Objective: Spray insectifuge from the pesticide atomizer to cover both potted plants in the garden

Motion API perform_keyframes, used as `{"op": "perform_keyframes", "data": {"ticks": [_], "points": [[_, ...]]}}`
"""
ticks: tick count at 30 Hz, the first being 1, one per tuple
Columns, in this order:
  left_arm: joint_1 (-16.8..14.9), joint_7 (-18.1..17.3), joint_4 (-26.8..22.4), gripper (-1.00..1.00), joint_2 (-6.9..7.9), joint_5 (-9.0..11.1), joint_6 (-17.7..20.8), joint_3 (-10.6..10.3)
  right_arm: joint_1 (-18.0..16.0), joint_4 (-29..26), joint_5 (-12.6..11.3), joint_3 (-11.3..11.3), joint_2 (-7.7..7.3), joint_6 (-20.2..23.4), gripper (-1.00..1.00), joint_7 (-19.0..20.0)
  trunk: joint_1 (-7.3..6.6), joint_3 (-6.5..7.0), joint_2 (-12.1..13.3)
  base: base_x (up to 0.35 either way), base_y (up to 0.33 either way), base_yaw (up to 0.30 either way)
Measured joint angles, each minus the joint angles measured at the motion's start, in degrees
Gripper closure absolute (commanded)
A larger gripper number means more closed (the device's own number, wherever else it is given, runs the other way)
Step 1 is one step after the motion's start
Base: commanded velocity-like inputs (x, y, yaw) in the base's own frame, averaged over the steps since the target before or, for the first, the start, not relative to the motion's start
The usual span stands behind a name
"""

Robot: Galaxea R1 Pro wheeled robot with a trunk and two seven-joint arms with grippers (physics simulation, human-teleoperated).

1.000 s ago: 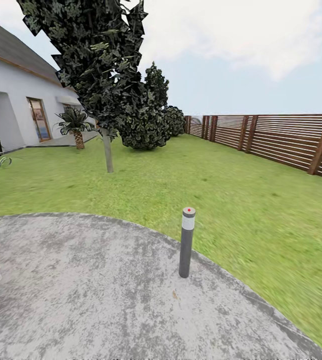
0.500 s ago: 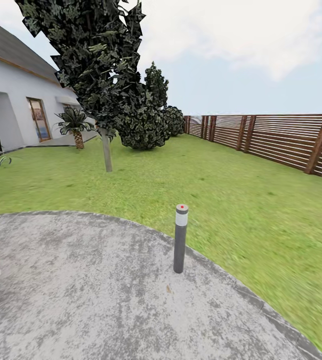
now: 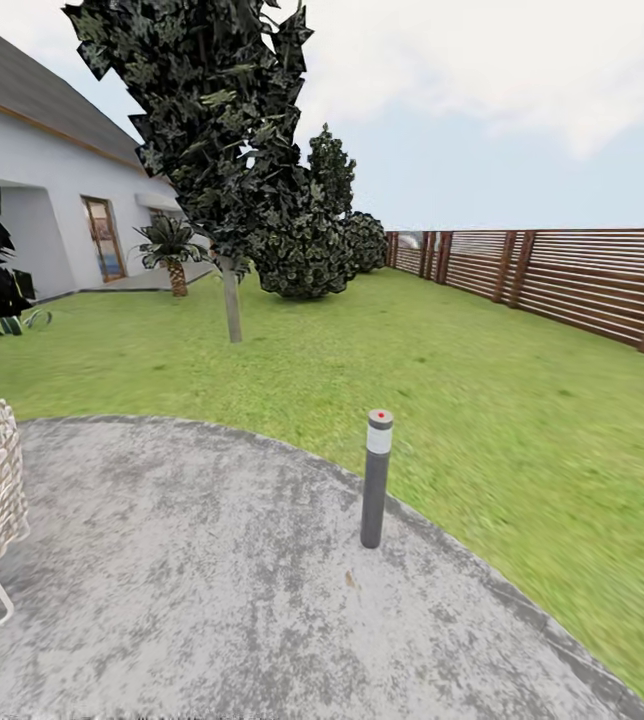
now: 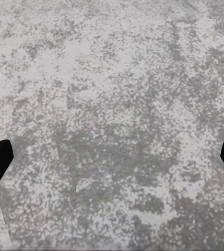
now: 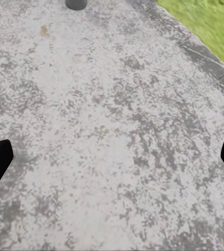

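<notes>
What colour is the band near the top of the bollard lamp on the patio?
The bollard lamp has a pale, whitish band on its dark grey post, with a red dot on top; the head view shows it best.

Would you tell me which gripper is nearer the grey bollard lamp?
Right. The right gripper hangs over paving with the bollard lamp base just ahead; the left gripper faces bare patio.
</notes>
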Motion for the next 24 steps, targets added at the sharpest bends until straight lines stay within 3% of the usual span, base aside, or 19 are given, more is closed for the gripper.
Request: {"op": "perform_keyframes", "data": {"ticks": [24], "points": [[-0.03,0.0,0.04,-1.0,-0.09,0.0,0.06,0.0,0.0,0.09,0.08,0.02,0.09,0.13,-1.0,-0.05,0.0,-0.01,0.0,0.0,0.0,0.279]]}}
